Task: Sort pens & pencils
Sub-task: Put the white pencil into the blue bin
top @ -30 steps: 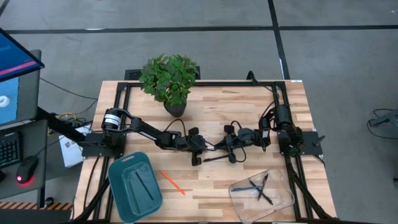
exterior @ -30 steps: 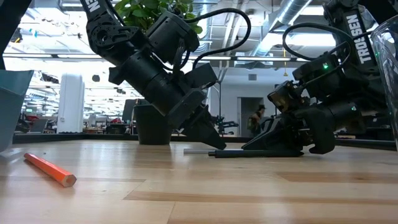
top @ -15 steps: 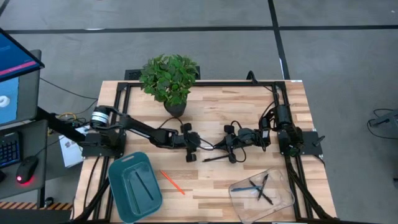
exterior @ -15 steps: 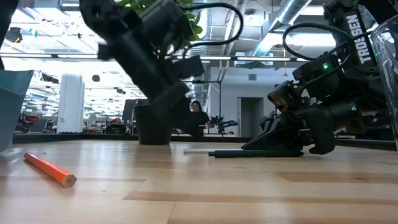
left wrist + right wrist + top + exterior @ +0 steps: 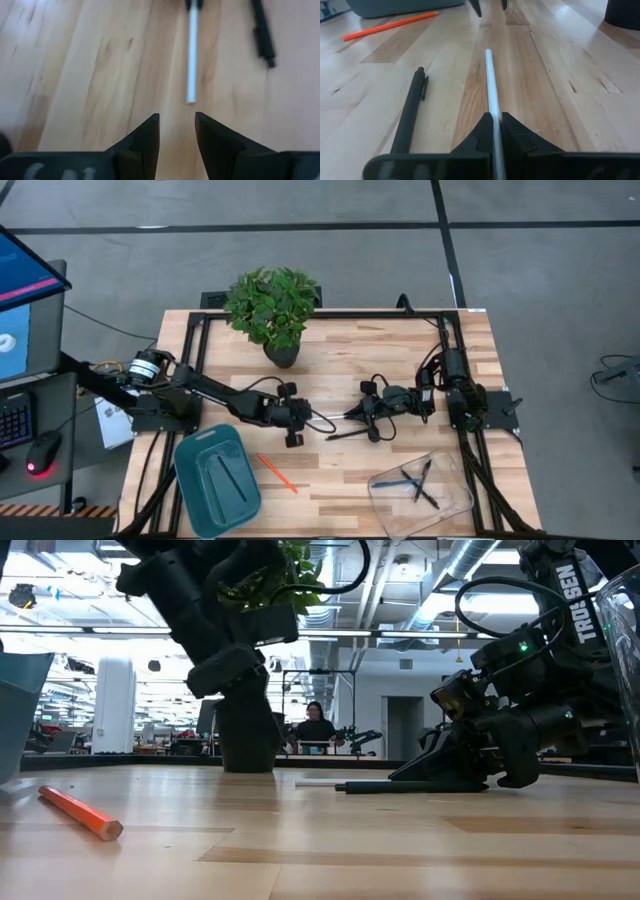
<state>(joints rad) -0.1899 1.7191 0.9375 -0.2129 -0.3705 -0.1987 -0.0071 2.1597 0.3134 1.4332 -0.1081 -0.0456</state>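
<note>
A whitish pen (image 5: 490,85) lies flat on the wooden table, with a black pen (image 5: 409,117) lying beside it. My right gripper (image 5: 495,125) sits low at mid-table (image 5: 352,414), shut on the whitish pen. My left gripper (image 5: 177,125) is open and raised off the table (image 5: 300,418), to the left of both pens; the whitish pen (image 5: 192,55) and the black pen (image 5: 263,30) lie ahead of it. An orange pencil (image 5: 277,473) lies nearer the front edge. A dark pen lies in the teal tray (image 5: 195,490). My right gripper pinches the whitish pen's right end (image 5: 495,117) between its two fingers. They come in low from the table's right and lie along the pen. The pen stretches away from the fingertips toward the table's left, flat on the wood (image 5: 315,781).
A clear container (image 5: 455,505) at the front right holds a blue pen and dark pens. A potted plant (image 5: 273,305) stands at the table's far side. The black frame rail runs around the table's edges. People show in the room behind.
My left gripper has drawn back toward the table's left and risen, moving away from the free end of the whitish pen. The pens and my right gripper have stayed put.
</note>
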